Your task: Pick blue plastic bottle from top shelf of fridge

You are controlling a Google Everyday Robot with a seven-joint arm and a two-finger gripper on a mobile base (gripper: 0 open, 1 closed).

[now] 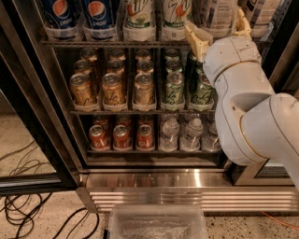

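The fridge point(154, 179) stands open in the camera view. On its top shelf point(112, 43), at the right, stands the blue plastic bottle point(216, 14), clear with a pale striped label; only its lower part shows. My gripper point(219, 31) is at that shelf with its jaws open, one yellowish finger point(196, 39) left of the bottle and the other point(243, 23) right of it. The white arm point(243, 102) hides the right ends of the lower racks.
Dark blue Pepsi bottles point(60, 16) and 7up bottles point(139, 14) stand left of it on the top shelf. Racks of cans point(112, 88) and small water bottles point(169, 133) lie below. A clear plastic bin point(156, 224) sits on the floor in front, black cables point(28, 210) at left.
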